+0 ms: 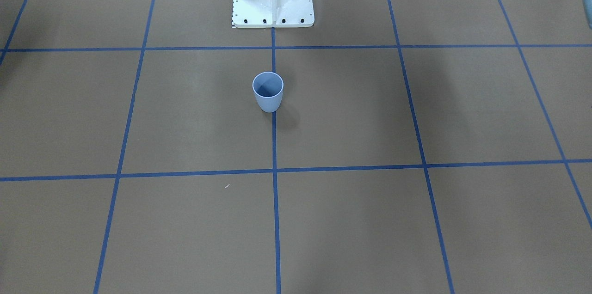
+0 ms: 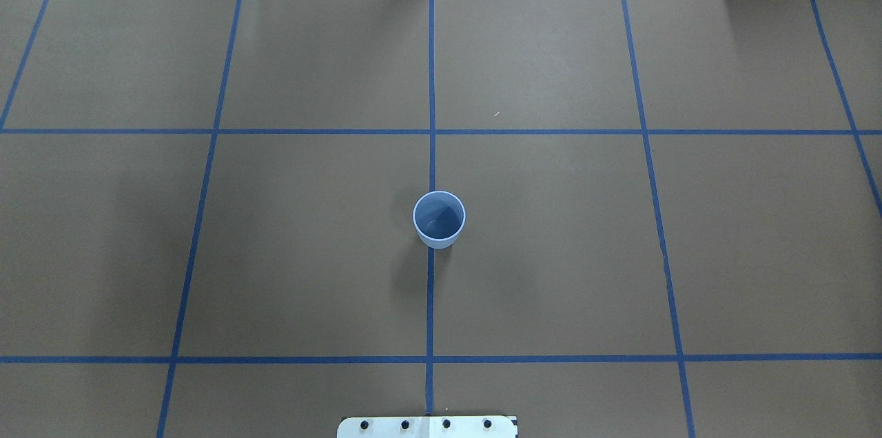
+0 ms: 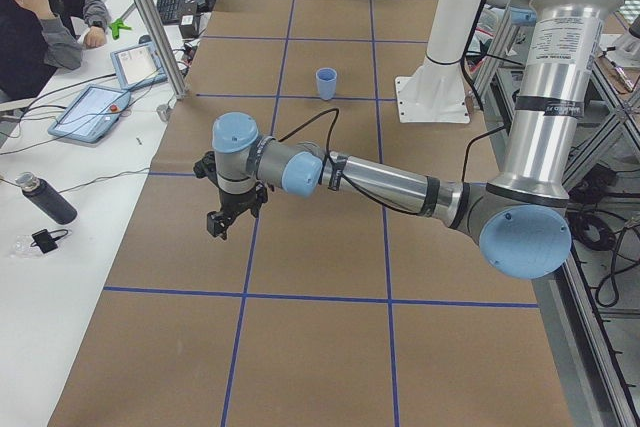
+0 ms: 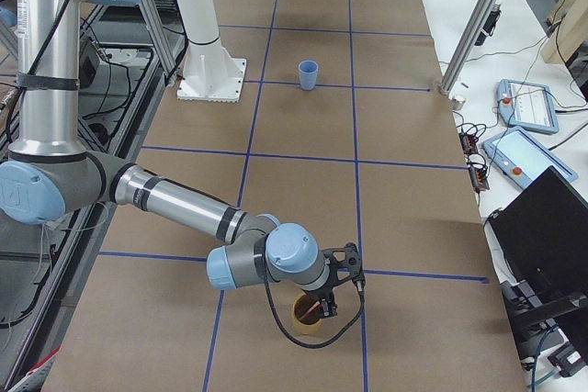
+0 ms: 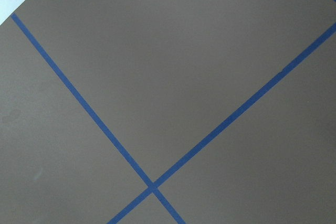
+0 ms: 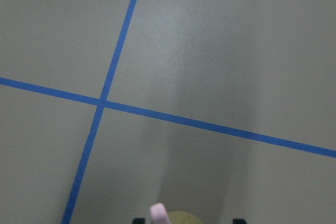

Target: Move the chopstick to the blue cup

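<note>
Now | chopstick (image 6: 157, 213) beneath right fingers (image 4: 355, 274), well apart from blue cup (image 1: 268, 93) | fingers' opening: partial

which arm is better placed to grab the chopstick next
Right. The right gripper hangs over the tan cup holding the chopstick; the left gripper is over bare table at the opposite end.

Held the left arm (image 3: 385, 179) stretched low toward nine o'clock in the left side view, wrist bent down, left gripper (image 3: 220, 227) hanging tips-down; could not read its jaw gap. Held the right arm (image 4: 179, 207) reaching toward four o'clock in the right side view, right gripper (image 4: 344, 277) at the wrist's three o'clock; jaws partly open.
</note>
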### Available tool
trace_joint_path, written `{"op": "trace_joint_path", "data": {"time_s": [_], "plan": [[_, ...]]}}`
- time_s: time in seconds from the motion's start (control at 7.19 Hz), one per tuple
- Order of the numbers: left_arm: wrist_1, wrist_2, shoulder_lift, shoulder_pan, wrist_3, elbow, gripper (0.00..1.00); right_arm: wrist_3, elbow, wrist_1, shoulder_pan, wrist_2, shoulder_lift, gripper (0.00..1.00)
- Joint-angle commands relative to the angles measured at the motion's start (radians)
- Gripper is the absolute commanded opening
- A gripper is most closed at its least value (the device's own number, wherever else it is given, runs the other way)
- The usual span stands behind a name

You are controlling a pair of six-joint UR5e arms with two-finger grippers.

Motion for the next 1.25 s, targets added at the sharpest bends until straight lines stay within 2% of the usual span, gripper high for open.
{"op": "trace_joint_path", "data": {"time_s": [0.0,0.14,0.28,0.56,0.83,1.11], "plan": [[-0.023,-0.008,0.015,0.0,-0.003,-0.002,0.99,0.002,0.002,0.0,0.0,0.01,0.001,0.42],[-0.024,-0.008,0.015,0.0,-0.003,-0.002,0.99,0.002,0.005,0.002,0.0,0.011,0.001,0.08],[-0.025,-0.008,0.015,0.0,-0.003,-0.002,0.99,0.003,0.026,0.0,0.0,0.011,0.001,0.0],[-0.024,-0.006,0.015,0.0,-0.006,-0.002,0.99,-0.008,0.055,0.0,0.002,0.023,-0.01,0.0],[-0.025,-0.008,0.015,0.001,-0.009,-0.002,0.99,-0.011,0.085,-0.014,0.117,0.068,-0.006,0.0],[-0.024,-0.008,0.015,0.002,-0.01,0.0,0.99,-0.014,0.117,-0.014,0.187,0.076,-0.007,0.0]]}}
